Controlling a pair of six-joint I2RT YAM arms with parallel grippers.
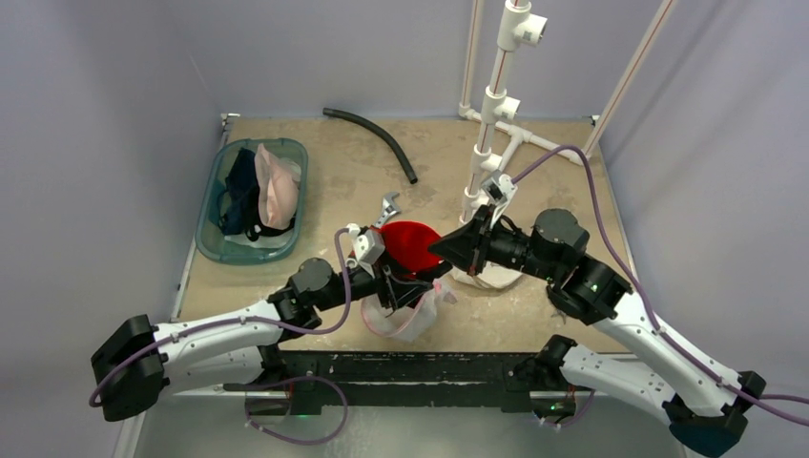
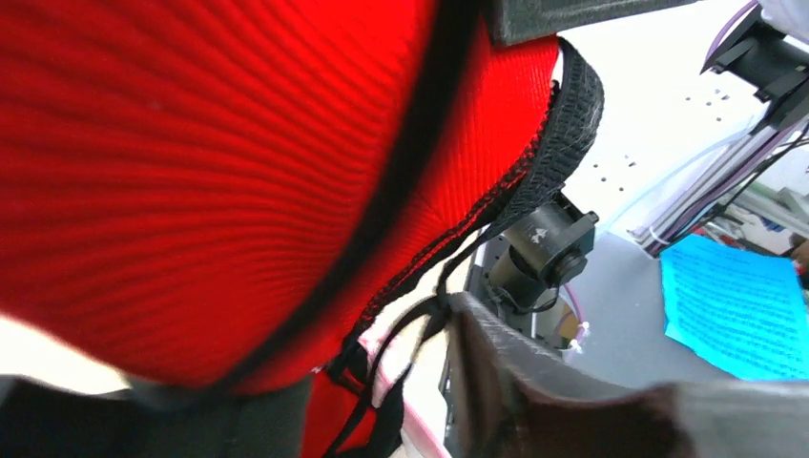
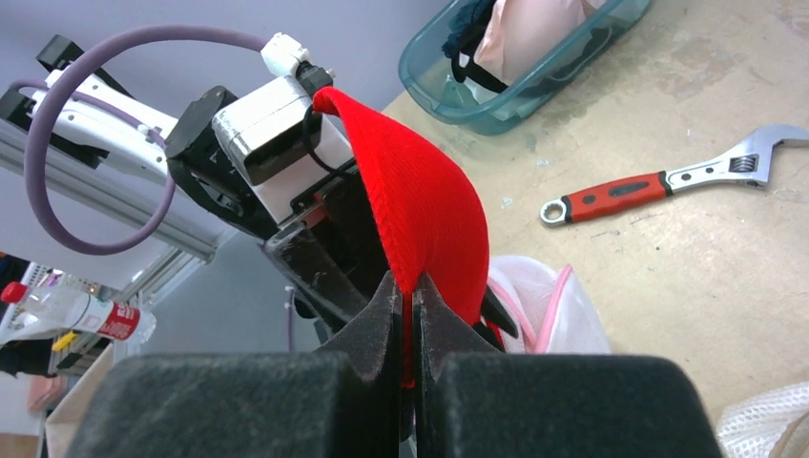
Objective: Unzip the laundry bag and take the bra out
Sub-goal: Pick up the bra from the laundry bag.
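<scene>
Overhead, the red bra (image 1: pixel 410 246) hangs above the laundry bag (image 1: pixel 403 322) on the counter (image 1: pixel 534 324), seemingly almost free; the left wrist shows it between parted left jaws, grip unclear; the right wrist shows right jaws pinched shut on its edge.

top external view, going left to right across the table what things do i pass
bin of clothes → red bra → white pipe stand; the black hose and wrench overlap the bra's span, so they're left out
</scene>
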